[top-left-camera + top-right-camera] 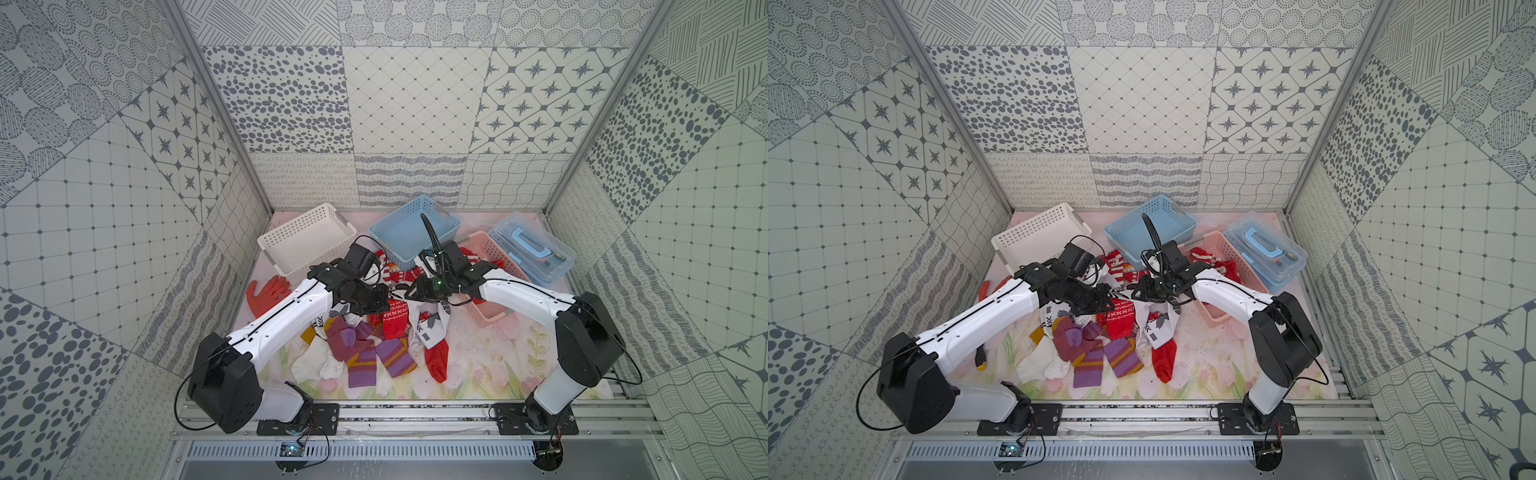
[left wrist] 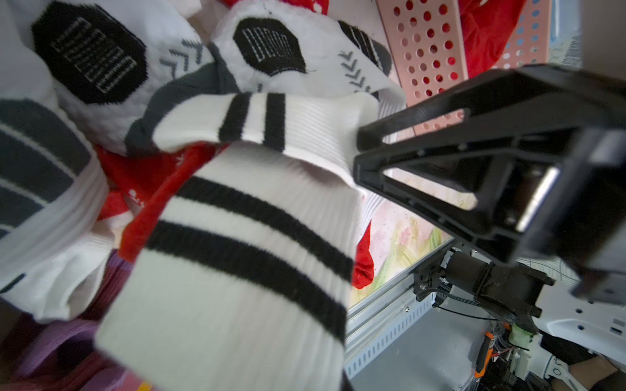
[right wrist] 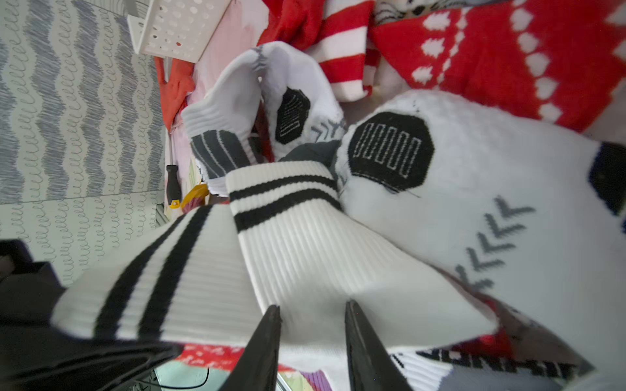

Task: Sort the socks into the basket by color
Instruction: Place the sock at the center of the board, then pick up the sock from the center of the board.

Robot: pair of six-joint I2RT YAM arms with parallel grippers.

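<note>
Your right gripper [image 3: 313, 306] stands narrow, one finger on each side of the ribbed leg of a white striped sock [image 3: 305, 254]. You cannot tell whether the fingers are pressing the cloth. That sock's long axis runs straight out from the fingertips. Its two black bands lie across the far end, and the cuff points away toward your left arm.

Your left gripper [image 1: 386, 300] is closed on the cuff end of a second striped sock [image 2: 237, 270]. This sock's bands sit just past the grip, and its length slants in to cross under the first sock's cuff. In both top views the two gripper tips nearly meet over the middle of the table, at the far edge of the sock pile.

Just beyond both cuffs lie white patterned socks [image 3: 474, 203] with black patches and grey chevrons. Past those are red socks [image 3: 508, 50] with white marks. Nearer the arm bases the pile spreads into purple striped socks [image 1: 361, 353] and one red sock [image 1: 436, 361] with its length toward the front rail.

Behind the pile stand:
- a white basket [image 1: 299, 228]
- a blue basket [image 1: 419, 208]
- a pink basket [image 1: 488, 245] with red cloth in it

An orange glove [image 1: 268, 291] lies beside the white basket. A clear box [image 1: 532, 249] sits past the pink one.
</note>
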